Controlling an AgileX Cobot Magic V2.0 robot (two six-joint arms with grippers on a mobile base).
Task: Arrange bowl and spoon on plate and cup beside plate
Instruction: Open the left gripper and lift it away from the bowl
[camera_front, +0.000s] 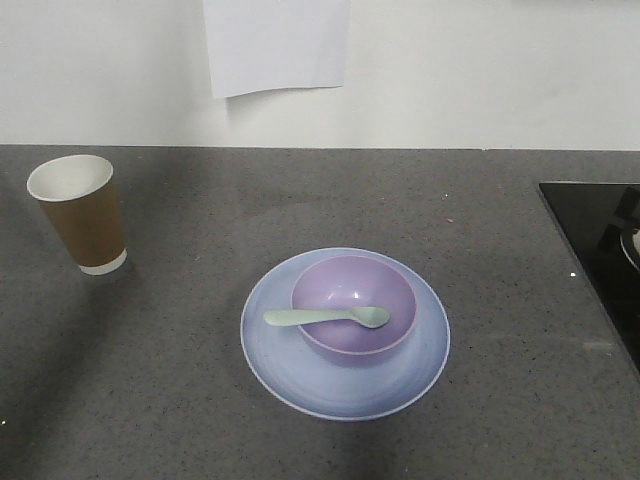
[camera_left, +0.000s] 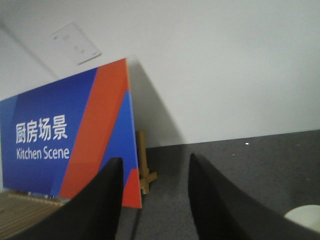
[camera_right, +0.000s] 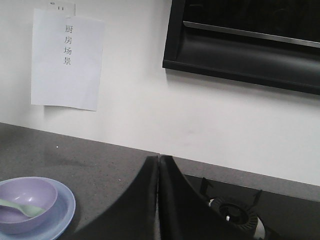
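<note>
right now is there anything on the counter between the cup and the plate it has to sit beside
Nothing visible. The cup stands upright at the far left of the counter, and only bare grey surface lies between it and the plate. The bowl and spoon are already on the plate.

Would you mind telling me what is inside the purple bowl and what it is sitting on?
The spoon lies inside the bowl, its handle over the rim. The bowl sits on the plate. The plate's centre is covered by the bowl, so nothing there can be seen.
</note>
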